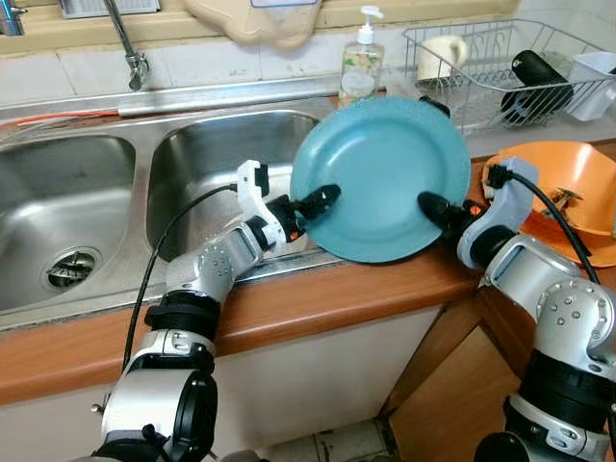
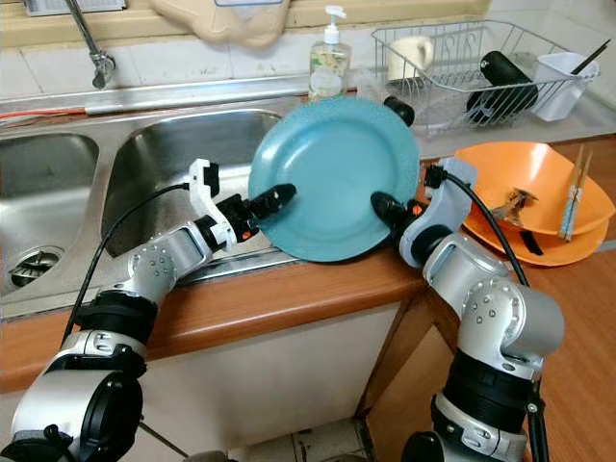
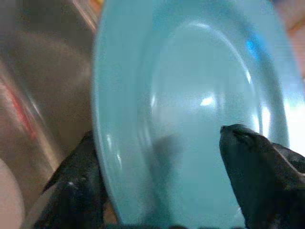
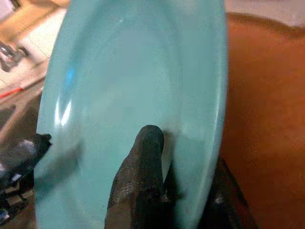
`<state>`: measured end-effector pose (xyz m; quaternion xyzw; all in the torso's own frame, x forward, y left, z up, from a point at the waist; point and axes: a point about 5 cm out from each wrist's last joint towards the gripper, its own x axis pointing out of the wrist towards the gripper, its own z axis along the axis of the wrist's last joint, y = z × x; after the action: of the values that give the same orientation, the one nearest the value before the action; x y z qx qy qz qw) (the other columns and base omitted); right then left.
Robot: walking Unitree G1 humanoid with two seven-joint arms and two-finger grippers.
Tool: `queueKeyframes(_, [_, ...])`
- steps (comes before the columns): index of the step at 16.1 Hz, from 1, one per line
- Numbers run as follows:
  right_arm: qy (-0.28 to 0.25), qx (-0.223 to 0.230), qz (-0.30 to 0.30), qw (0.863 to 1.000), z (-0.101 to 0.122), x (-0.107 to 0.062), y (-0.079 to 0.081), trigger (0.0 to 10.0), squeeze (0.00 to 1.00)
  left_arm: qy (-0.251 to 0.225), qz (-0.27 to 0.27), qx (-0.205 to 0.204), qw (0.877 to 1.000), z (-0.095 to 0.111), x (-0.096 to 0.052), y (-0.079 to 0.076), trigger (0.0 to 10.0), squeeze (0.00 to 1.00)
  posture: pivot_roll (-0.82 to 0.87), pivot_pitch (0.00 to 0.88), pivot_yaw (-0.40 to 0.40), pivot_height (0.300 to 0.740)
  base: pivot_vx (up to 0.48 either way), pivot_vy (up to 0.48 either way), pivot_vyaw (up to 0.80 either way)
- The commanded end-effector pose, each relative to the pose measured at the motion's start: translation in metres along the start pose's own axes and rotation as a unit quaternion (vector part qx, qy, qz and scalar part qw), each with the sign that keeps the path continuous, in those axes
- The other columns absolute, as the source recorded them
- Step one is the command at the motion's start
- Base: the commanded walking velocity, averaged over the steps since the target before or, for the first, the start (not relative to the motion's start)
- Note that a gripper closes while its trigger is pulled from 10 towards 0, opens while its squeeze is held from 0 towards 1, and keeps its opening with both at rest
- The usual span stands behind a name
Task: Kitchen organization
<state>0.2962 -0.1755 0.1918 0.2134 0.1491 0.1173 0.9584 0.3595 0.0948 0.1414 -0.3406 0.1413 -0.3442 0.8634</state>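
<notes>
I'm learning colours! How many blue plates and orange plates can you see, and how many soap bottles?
Blue plate, held up by the left hand and the right hand: 1
Orange plate, under the orange bowl on the counter: 1, as far as the rims show
Soap bottle: 1
Total: 3

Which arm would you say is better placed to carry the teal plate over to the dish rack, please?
Right, probably. The right gripper is shut on the teal plate on the edge nearer the dish rack; the left gripper grips the sink-side edge, farther away.
</notes>
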Motion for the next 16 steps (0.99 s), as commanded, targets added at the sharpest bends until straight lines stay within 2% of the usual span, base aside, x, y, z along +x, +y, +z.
queueKeyframes(1, [0.016,-0.011,-0.015,1.000,-0.004,0.002,-0.002,0.0,0.00,-0.039,-0.034,0.016,0.999,0.018,0.000,-0.011,0.0,0.00,-0.04,0.000,0.040,0.740,0.000,0.000,0.00])
queueKeyframes(5, [-0.017,-0.015,0.026,0.999,0.006,0.004,0.009,0.9,0.00,-0.084,-0.064,0.020,0.994,0.034,-0.014,-0.018,0.0,0.00,-0.03,0.000,0.033,0.740,0.000,0.000,0.00])
queueKeyframes(9, [-0.035,-0.014,0.051,0.998,0.011,0.008,0.017,1.9,0.00,-0.117,-0.086,0.011,0.989,0.040,-0.029,-0.024,0.0,0.00,-0.03,0.000,0.028,0.740,0.000,0.000,0.00])
queueKeyframes(10, [-0.036,-0.014,0.053,0.998,0.012,0.008,0.018,2.0,0.00,-0.124,-0.088,0.010,0.988,0.042,-0.031,-0.025,0.0,0.00,-0.03,0.000,0.028,0.740,0.000,0.000,0.00])
queueKeyframes(11, [-0.041,-0.016,0.060,0.997,0.013,0.009,0.020,2.3,0.00,-0.142,-0.088,0.010,0.986,0.046,-0.039,-0.028,0.0,0.00,-0.03,0.000,0.028,0.740,0.000,0.000,0.00])
queueKeyframes(13, [-0.045,-0.015,0.064,0.997,0.014,0.009,0.021,2.9,0.00,-0.157,-0.085,0.022,0.984,0.051,-0.045,-0.033,0.0,0.00,-0.02,0.000,0.027,0.740,0.000,0.000,0.00])
queueKeyframes(16, [-0.048,-0.015,0.073,0.996,0.013,0.010,0.024,3.0,0.00,-0.166,-0.079,0.030,0.982,0.053,-0.051,-0.039,0.0,0.00,-0.02,0.000,0.027,0.740,0.000,0.000,0.00])
